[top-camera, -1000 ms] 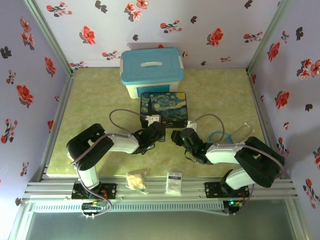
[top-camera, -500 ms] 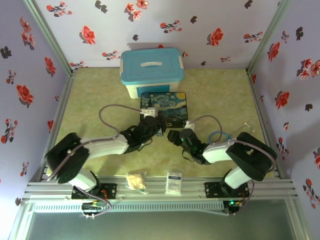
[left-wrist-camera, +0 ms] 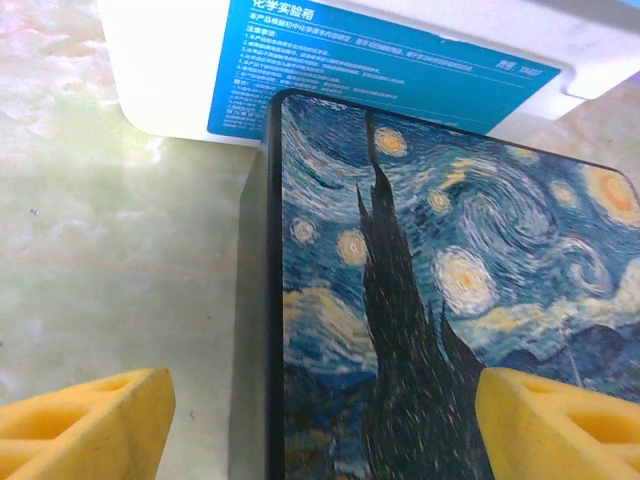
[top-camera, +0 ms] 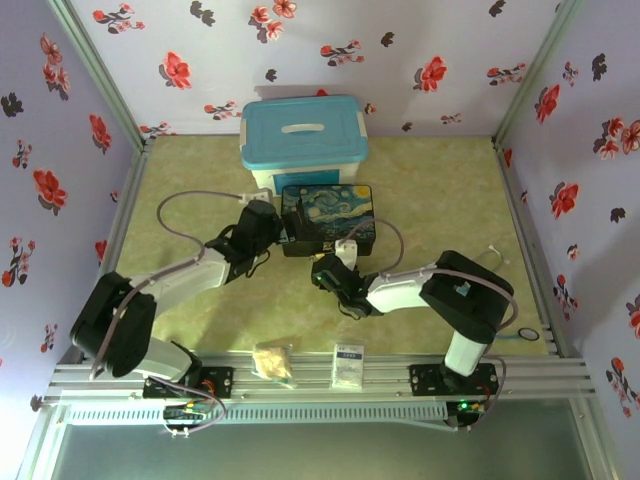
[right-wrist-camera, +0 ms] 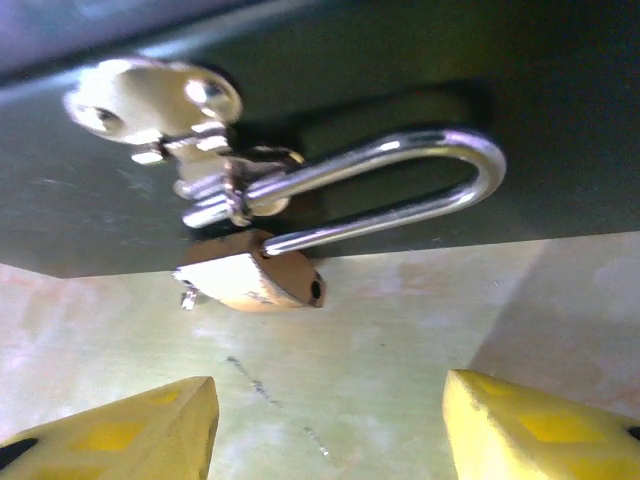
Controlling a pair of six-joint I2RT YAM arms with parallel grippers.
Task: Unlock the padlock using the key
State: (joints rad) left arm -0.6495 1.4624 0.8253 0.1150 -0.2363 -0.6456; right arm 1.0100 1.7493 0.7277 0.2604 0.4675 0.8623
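Padlock point(right-wrist-camera: 250, 280) hung by shackle point(right-wrist-camera: 480, 165) from hasp point(right-wrist-camera: 150, 100), right fingers point(right-wrist-camera: 110, 430) spread empty near it, left fingers point(left-wrist-camera: 85, 425) spread empty over painted tin point(left-wrist-camera: 450, 300).

You've got a pale green marbled table point(top-camera: 450, 190): blue-lidded white bin point(top-camera: 303, 140) at the back, Starry Night tin point(top-camera: 327, 215) just in front, small ring point(top-camera: 527, 335) near the right edge.

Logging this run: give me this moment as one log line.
left gripper: open, empty, at left edge of tin | right gripper: open, empty, aimed at padlock | padlock: hanging on tin hasp
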